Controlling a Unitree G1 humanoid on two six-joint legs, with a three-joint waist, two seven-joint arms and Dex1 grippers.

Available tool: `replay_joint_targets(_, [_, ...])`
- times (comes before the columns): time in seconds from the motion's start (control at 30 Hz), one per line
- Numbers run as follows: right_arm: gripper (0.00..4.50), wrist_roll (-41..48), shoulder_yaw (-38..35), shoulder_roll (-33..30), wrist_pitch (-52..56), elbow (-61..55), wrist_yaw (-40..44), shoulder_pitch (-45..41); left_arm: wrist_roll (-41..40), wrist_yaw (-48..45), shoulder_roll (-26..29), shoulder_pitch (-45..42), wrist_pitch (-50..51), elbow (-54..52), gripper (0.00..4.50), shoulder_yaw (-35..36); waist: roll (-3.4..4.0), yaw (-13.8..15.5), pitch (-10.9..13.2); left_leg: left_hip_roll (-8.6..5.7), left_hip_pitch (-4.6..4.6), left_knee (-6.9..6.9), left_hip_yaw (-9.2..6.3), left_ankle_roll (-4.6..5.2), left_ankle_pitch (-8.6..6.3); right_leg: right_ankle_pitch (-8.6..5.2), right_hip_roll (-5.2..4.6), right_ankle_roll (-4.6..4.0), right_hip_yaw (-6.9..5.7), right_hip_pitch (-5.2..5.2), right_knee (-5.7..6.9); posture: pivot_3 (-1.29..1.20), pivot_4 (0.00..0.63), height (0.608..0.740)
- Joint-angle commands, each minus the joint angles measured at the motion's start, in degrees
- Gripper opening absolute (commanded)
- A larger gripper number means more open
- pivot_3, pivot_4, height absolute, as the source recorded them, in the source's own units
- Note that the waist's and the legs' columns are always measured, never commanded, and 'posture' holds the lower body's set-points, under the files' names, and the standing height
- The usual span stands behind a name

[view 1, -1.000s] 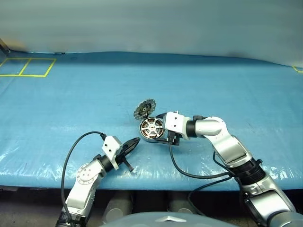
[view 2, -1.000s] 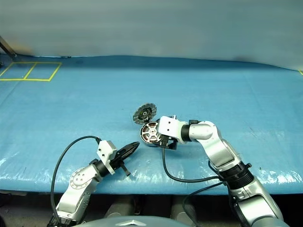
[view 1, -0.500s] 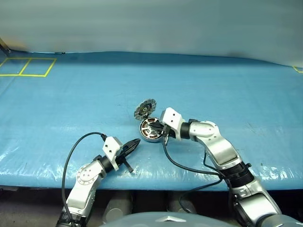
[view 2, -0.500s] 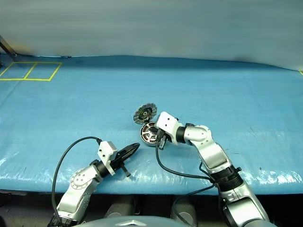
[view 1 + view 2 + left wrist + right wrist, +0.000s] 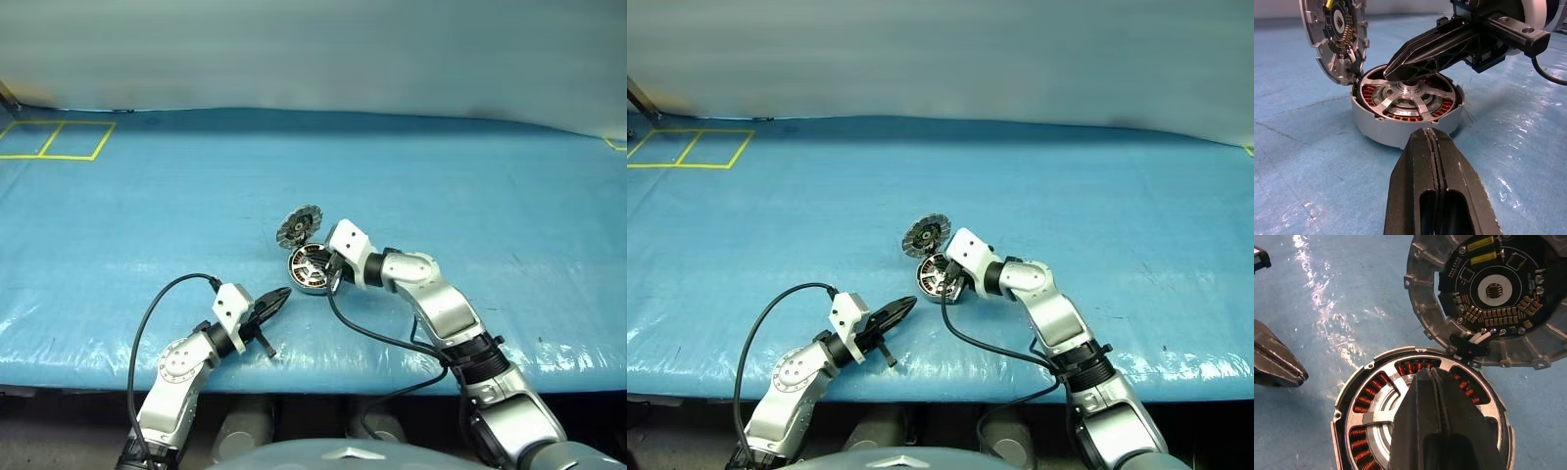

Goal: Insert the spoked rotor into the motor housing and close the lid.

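Blue mat (image 5: 147,196): my right gripper (image 5: 1393,68) pinched closed over spoked rotor (image 5: 1408,100) seated in motor housing (image 5: 1376,134); lid (image 5: 1334,36) upright; left gripper (image 5: 279,297) closed, empty, near.

Even, bright light from above puts white glare on the wrinkled blue table cover (image 5: 1327,298), shadows are short and soft, and the far background is hazy.

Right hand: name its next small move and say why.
Probably lift clear, then swing the lid down. The spoked rotor already lies inside the motor housing, the shut right hand hangs over its hub, and the lid stands open.
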Motion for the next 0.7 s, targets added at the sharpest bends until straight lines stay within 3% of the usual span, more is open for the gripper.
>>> replay_joint_targets(0.03, [0.02, 2.60, -2.57, 1.40, 5.96, -0.68, -1.96, 0.97, -0.02, -0.25, 0.27, 0.23, -1.10, -0.76, 0.00, -0.10, 0.00, 0.01, 0.00, 0.00, 0.00, 0.00, 0.00, 0.00, 0.00, 0.00, 0.00, 0.00, 0.02, 0.01, 0.00, 0.00, 0.150, 0.740])
replay_joint_targets(0.27, [0.02, 6.82, -7.07, 3.95, 11.62, -1.69, -5.53, 1.74, 0.10, -0.35, 0.45, 0.31, -1.10, -0.87, 0.00, -0.05, 0.02, 0.01, -0.01, 0.00, 0.02, 0.00, 0.00, 0.00, 0.00, 0.00, 0.00, 0.00, 0.03, 0.01, 0.00, 0.00, 0.150, 0.740])
replay_joint_targets(0.7, [0.02, 4.08, -0.23, 1.62, 13.21, -8.16, -7.58, 4.73, 0.08, -0.78, 0.61, 0.53, -1.39, -0.83, 0.00, -0.03, 0.04, -0.15, -0.03, 0.00, 0.01, -0.12, 0.01, 0.00, 0.00, -0.02, 0.01, -0.02, 0.04, -0.06, 0.00, 0.00, 0.150, 0.740])
